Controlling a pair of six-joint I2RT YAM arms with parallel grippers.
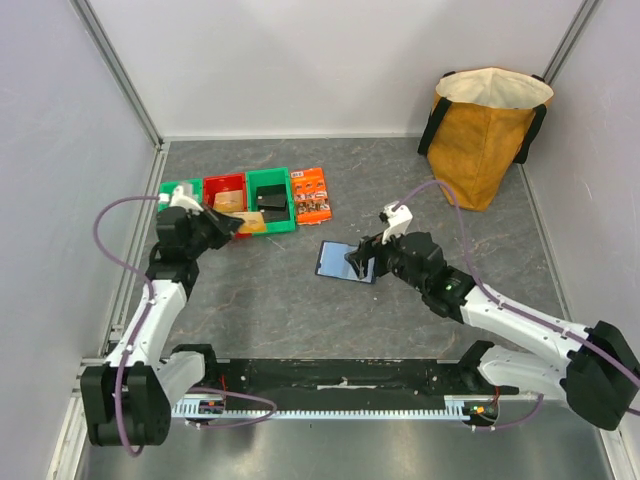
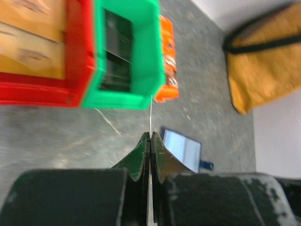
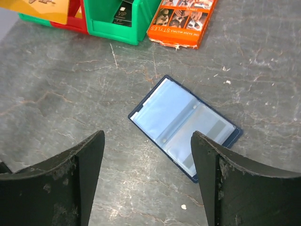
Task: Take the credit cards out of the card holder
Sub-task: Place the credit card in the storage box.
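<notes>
The card holder [image 1: 340, 261] lies open on the table, navy with pale blue clear sleeves. It shows plainly in the right wrist view [image 3: 186, 127] and also in the left wrist view [image 2: 183, 148]. My right gripper [image 1: 357, 264] is open and empty well above it, with the jaws wide apart [image 3: 148, 134]. My left gripper [image 1: 233, 222] is shut on a tan-gold credit card [image 1: 253, 224] and holds it over the front of the bins. The card is seen edge-on between the jaws [image 2: 151, 115]. A black card [image 3: 123, 13] lies in the green bin.
A small green bin [image 1: 176, 190], a red bin [image 1: 224, 185] and a green bin [image 1: 271, 202] stand in a row at the back left. An orange printed packet [image 1: 311, 195] lies beside them. A yellow bag [image 1: 484, 130] stands at the back right.
</notes>
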